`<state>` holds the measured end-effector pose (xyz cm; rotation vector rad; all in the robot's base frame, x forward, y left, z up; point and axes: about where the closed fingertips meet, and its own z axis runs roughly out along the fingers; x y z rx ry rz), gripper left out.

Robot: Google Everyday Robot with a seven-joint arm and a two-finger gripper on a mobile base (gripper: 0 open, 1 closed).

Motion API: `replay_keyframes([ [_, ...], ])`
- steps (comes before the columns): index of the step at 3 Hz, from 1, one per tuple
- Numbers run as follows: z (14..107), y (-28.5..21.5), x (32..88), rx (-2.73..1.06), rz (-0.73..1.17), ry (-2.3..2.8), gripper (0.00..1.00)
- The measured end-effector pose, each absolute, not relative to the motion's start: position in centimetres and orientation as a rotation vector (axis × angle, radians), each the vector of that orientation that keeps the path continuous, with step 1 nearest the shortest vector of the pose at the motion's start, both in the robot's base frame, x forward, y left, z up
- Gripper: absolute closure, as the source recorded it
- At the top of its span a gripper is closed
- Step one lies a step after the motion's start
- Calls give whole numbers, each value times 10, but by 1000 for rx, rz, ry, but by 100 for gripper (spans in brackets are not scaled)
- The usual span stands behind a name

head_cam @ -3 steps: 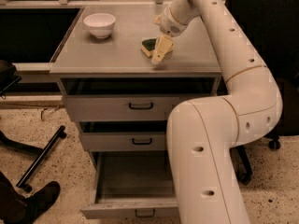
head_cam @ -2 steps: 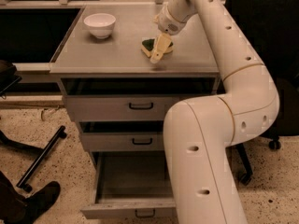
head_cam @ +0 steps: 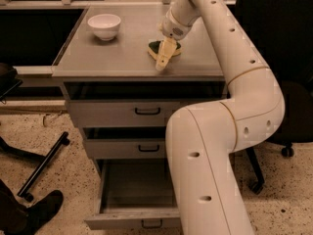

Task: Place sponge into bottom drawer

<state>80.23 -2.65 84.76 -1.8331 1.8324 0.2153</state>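
The sponge [head_cam: 155, 46], pale yellow with a dark green layer, lies on the grey cabinet top [head_cam: 112, 53] at its right middle. My gripper [head_cam: 164, 58] hangs down over the sponge's front side, touching or just above it, and covers part of it. The bottom drawer [head_cam: 132, 219] is pulled open below the two closed shallower drawers, and its inside [head_cam: 139, 185] shows nothing in it. My arm's thick lower link [head_cam: 205, 170] stands in front of the drawer's right side.
A white bowl [head_cam: 104, 26] stands at the back left of the cabinet top. A black chair base [head_cam: 41, 165] and a shoe [head_cam: 44, 209] lie on the speckled floor at the left. A black office chair [head_cam: 288, 126] stands at the right.
The gripper stays at the sponge, shifted only slightly down and left. The arm's lower link has moved a little to the left. The sponge and the drawer have not moved.
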Motion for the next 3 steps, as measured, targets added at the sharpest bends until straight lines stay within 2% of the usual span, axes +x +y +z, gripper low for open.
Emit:
replay_keyframes([
  [2, 834, -29, 798, -1837, 247, 1887, 0],
  [3, 834, -29, 798, -1837, 247, 1887, 19],
])
